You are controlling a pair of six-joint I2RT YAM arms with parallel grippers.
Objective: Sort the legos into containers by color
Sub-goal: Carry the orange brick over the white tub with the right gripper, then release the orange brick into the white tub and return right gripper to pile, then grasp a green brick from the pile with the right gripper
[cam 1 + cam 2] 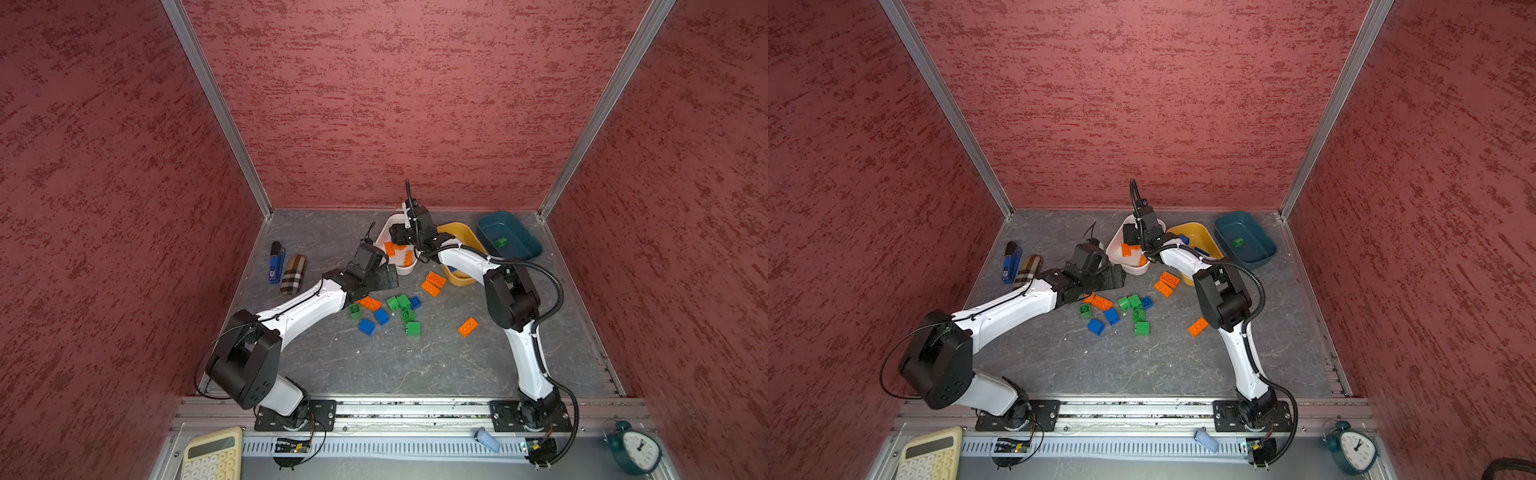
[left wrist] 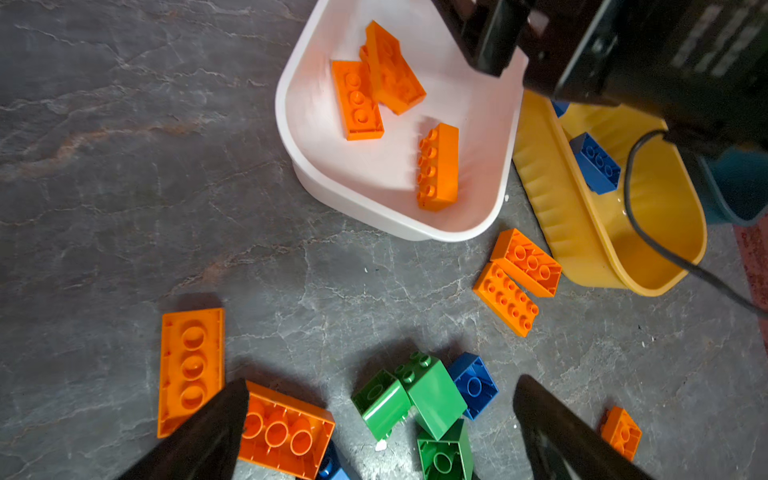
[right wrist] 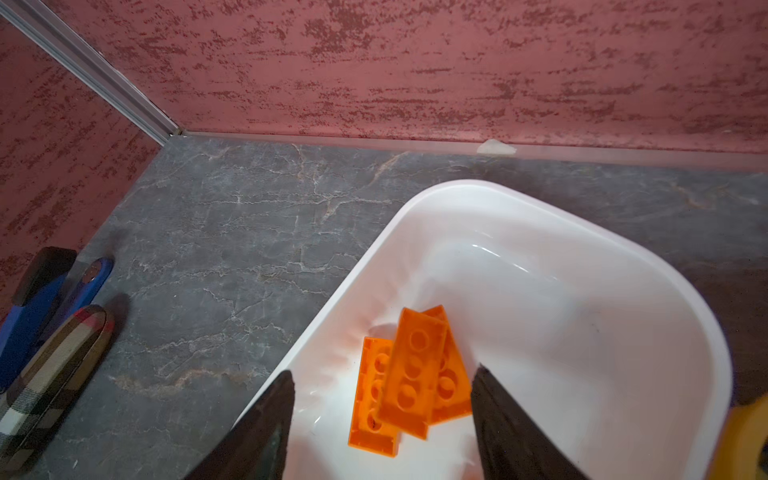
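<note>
My right gripper (image 3: 382, 376) hangs open over the white container (image 3: 706, 324). Below its jaws lie three flat orange legos (image 3: 409, 374), stacked askew, the top one blurred. A further orange brick (image 2: 438, 168) stands on its side in the same tub. My left gripper (image 2: 382, 382) is open low over the loose pile: green bricks (image 2: 432, 390), blue ones (image 2: 473, 384) and orange ones (image 2: 286, 428). The yellow container (image 1: 457, 280) holds blue bricks (image 2: 595, 164). A single green brick (image 1: 501, 242) lies in the teal container (image 1: 523, 249).
Two orange bricks (image 1: 433, 283) lie in front of the white and yellow tubs, and another (image 1: 468, 326) lies apart near the right arm. A blue-and-black stapler (image 1: 276, 262) and a plaid case (image 1: 293, 274) sit at the left. Red walls close three sides.
</note>
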